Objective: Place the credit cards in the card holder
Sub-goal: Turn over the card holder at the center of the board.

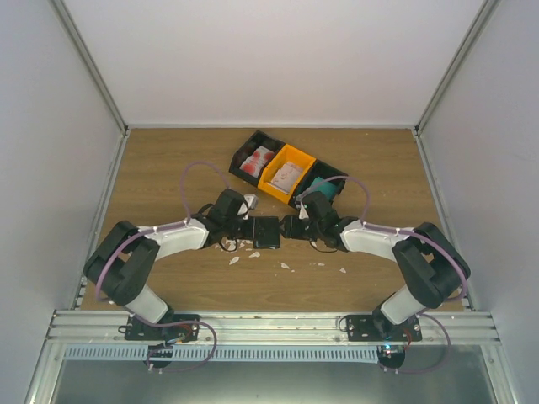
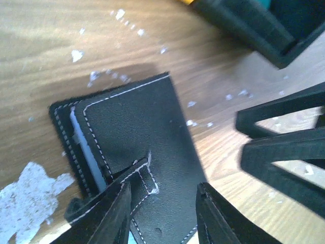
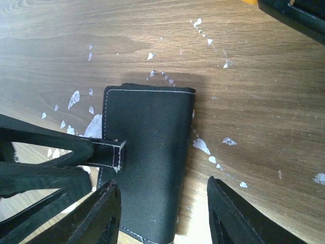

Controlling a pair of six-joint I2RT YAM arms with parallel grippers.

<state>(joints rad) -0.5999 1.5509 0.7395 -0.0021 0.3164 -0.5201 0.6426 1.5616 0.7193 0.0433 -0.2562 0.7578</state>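
Note:
The black card holder (image 1: 266, 231) lies shut on the wood table between my two grippers. In the left wrist view the card holder (image 2: 137, 122) shows white stitching, a strap tab (image 2: 141, 170) and a pale card edge (image 2: 86, 152) in its side. My left gripper (image 2: 161, 206) is open, one finger over the strap tab. My right gripper (image 3: 167, 203) is open at the card holder's (image 3: 147, 147) right edge. Red-and-white cards (image 1: 257, 160), pale cards (image 1: 286, 175) and teal cards (image 1: 325, 187) sit in bins at the back.
Two black bins (image 1: 244, 150) (image 1: 337, 177) and an orange bin (image 1: 296, 155) stand in a row behind the grippers. Small white scraps (image 1: 234, 260) (image 2: 30, 193) (image 3: 201, 146) litter the table around the card holder. White walls enclose the table.

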